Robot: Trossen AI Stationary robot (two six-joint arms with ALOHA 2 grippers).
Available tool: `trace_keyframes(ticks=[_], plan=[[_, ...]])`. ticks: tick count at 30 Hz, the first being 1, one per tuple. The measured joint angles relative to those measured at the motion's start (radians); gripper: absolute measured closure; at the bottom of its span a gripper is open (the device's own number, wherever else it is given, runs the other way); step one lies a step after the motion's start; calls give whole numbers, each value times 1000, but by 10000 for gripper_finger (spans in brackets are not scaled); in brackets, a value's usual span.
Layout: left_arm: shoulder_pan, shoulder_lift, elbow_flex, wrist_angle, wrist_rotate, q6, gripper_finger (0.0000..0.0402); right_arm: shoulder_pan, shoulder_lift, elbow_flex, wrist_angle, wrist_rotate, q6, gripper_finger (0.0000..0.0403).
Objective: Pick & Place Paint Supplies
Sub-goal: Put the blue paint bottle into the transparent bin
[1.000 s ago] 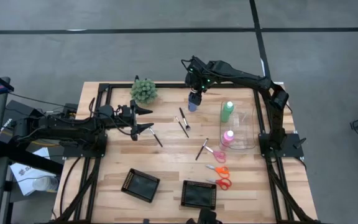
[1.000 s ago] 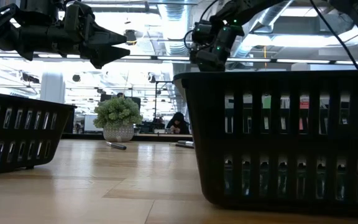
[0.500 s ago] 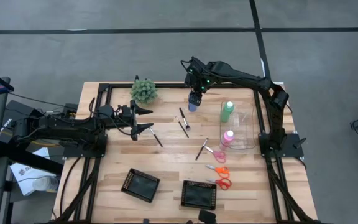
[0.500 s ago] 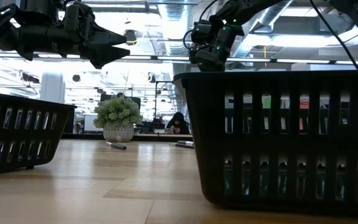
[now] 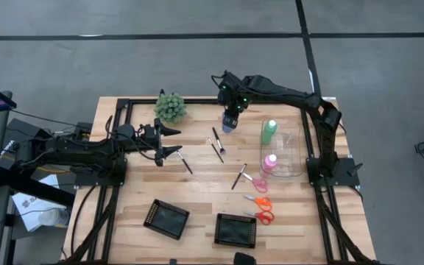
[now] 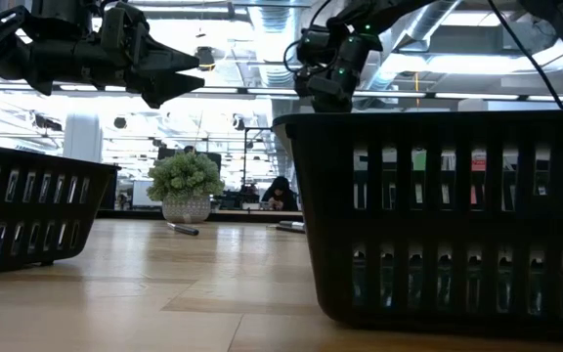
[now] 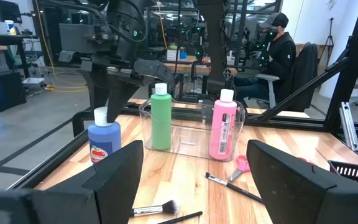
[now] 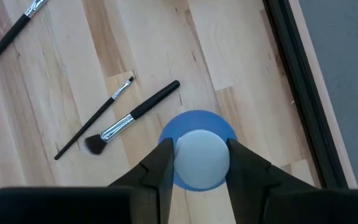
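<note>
Standing nearest the front edge of the wooden table [image 5: 197,199] are two black square trays [image 5: 166,219], side by side. Just past them, toward the right, lie three small scissors [image 5: 260,208] with pink, orange and red handles.

Farther in, thin dark-handled brushes [image 5: 217,144] lie scattered across the middle of the table, none touching another. To their right stands a clear container [image 5: 291,153]. A pink bottle [image 5: 269,164] with a white cap stands at its near left side, and a green bottle [image 5: 269,131] with a white cap stands beyond it; both sit inside the container.

At the left, the left end effector [image 5: 172,140] hangs above the table with its two fingers spread wide apart, holding nothing. It points toward the brushes.

Toward the far edge, a bushy green plant ball [image 5: 170,107] sits left of centre. To its right, the right end effector [image 5: 229,121] reaches straight down over the blue bottle [image 8: 197,155]. In the right wrist view its two dark fingers [image 8: 157,171] press against opposite sides of the bottle's white cap [image 8: 201,158], pinching it. The bottle stands upright on the table near the far edge, well apart from the green and pink bottles, with two brushes lying just beside it.
</note>
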Motion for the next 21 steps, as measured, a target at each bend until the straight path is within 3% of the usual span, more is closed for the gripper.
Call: trace_keyframes(ticks=[13,21], plan=[[0,0,0,0,0,0,121,65,-15,-1,-41,30,-1,300],[0,0,0,0,0,0,121,111,-111,-3,-102,34,6,300]])
